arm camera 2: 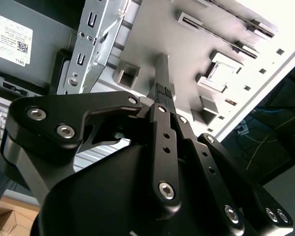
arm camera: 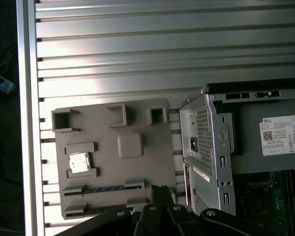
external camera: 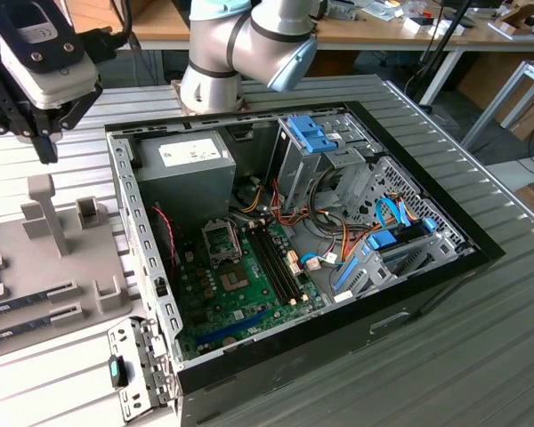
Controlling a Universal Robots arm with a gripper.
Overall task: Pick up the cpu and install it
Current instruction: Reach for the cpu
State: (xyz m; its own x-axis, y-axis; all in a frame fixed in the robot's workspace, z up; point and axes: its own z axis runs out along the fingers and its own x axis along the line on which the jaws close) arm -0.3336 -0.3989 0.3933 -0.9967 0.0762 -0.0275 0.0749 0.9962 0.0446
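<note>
Here the end effector (arm camera: 160, 191) hangs above the grey fixture tray (arm camera: 152, 157), its fingers pressed together with nothing between them. The cpu (arm camera: 78, 163) lies flat in a square nest on that tray, apart from the fingertips. The tray rests on the desk (arm camera: 137, 49) beside the open computer case (external camera: 129, 205). The chip looks light, stiff, thin and easily damaged, so two opposite edges, where the nest walls leave gaps, seem the safest hold. Memory sticks (arm camera: 103, 189) lie in slots near it, and raised tray blocks crowd the approach.
</note>
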